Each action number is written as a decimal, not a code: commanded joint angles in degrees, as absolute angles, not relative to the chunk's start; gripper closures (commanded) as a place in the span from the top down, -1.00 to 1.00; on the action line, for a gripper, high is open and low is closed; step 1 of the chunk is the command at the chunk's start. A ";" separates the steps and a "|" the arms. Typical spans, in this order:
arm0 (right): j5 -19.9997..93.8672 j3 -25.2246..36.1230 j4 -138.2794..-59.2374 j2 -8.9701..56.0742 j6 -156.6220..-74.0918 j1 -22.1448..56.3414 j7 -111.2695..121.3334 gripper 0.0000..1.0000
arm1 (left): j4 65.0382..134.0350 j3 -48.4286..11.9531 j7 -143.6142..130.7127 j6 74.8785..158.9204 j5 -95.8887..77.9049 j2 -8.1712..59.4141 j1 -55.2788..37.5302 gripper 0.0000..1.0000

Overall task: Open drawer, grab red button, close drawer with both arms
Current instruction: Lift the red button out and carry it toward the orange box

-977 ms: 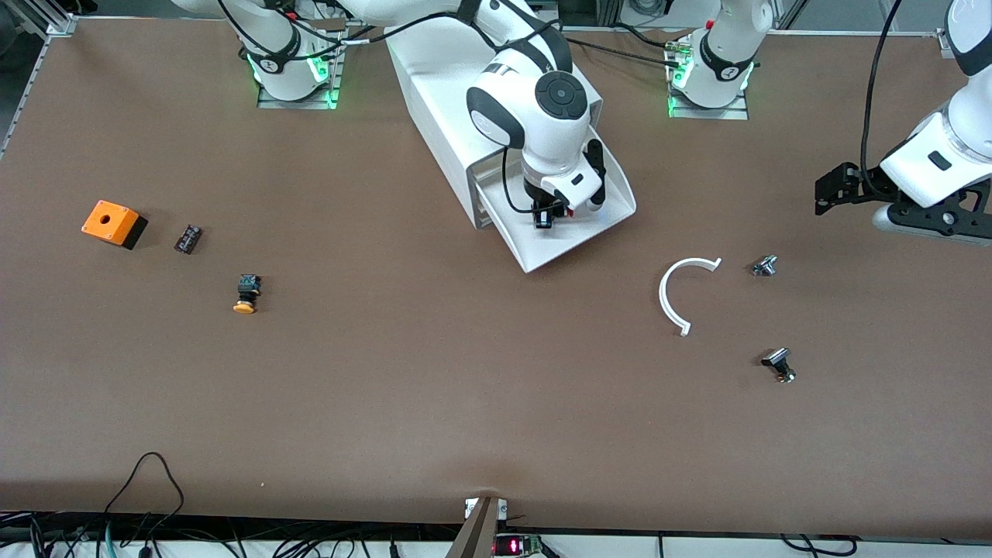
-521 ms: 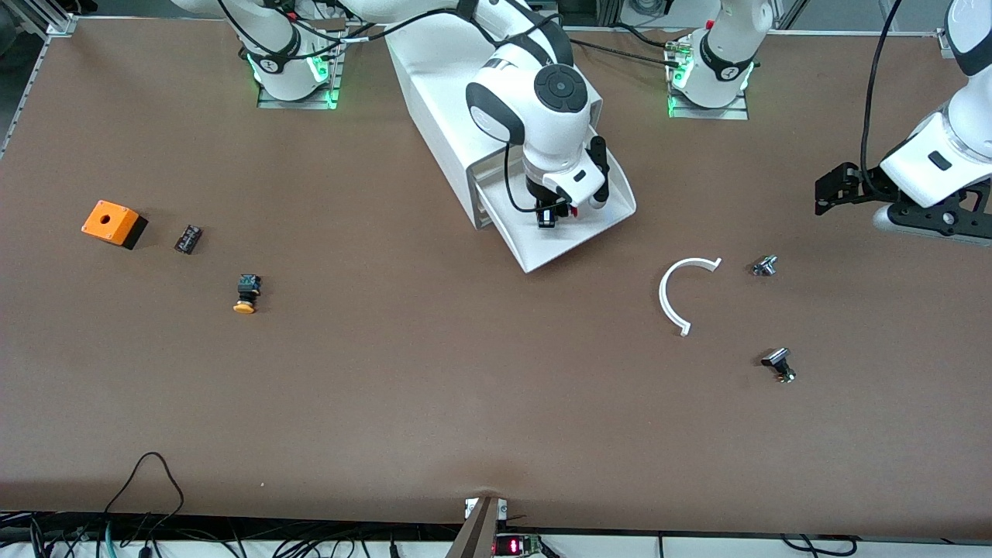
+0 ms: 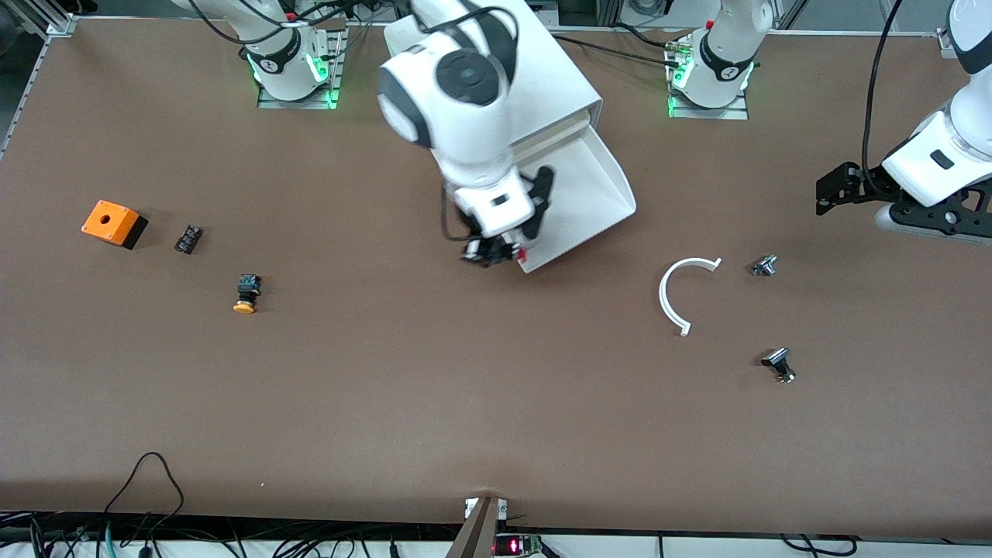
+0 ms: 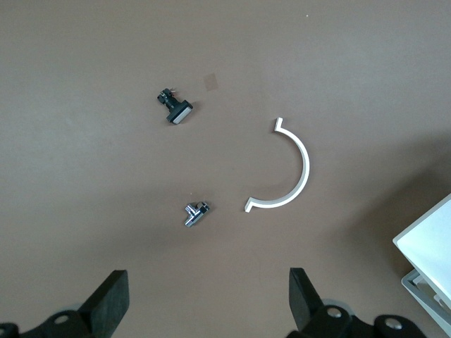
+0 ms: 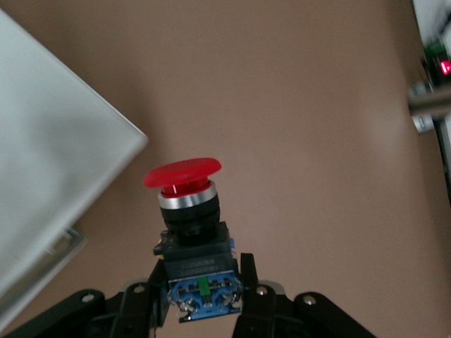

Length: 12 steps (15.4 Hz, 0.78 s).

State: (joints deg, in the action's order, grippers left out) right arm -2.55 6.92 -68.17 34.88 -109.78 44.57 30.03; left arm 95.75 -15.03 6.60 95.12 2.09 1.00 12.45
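The red-capped button [image 5: 184, 176] is held sideways between the fingers of my right gripper [image 5: 201, 282], which is shut on its black and blue body. In the front view the right gripper [image 3: 492, 252] hangs over the table just off the front corner of the open drawer [image 3: 597, 186], with the button's red cap [image 3: 521, 253] showing beside it. The drawer stands pulled out of the white cabinet [image 3: 554, 70]. My left gripper [image 3: 833, 190] waits open above the left arm's end of the table; its fingers [image 4: 113, 299] hold nothing.
Toward the right arm's end lie an orange box [image 3: 112, 222], a small black part [image 3: 187, 239] and a yellow-capped button [image 3: 246, 294]. Toward the left arm's end lie a white curved piece [image 3: 674, 291], a metal part [image 3: 764, 266] and a black part [image 3: 779, 364].
My right gripper has lifted the button out of the drawer and carried it past the drawer's front corner, over the table. The left arm has not moved.
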 commanded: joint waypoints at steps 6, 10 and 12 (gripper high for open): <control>-2.55 7.73 -91.82 26.28 -117.42 29.02 14.02 -0.55 | 93.78 -15.64 6.15 93.96 2.72 2.37 12.57 1.00; -3.16 7.91 -99.73 26.19 -120.48 24.88 1.00 -0.55 | 93.78 -15.73 6.24 93.87 2.64 2.81 12.30 1.00; -3.34 7.91 -105.96 26.19 -125.57 22.78 -0.35 -0.55 | 93.78 -15.73 6.50 93.87 2.64 3.95 12.30 1.00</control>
State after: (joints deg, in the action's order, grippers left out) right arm -2.55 8.79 -97.30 28.83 -119.96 25.06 3.13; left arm 95.40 -15.37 6.60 95.01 2.09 2.16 12.35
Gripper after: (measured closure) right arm 0.590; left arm 0.000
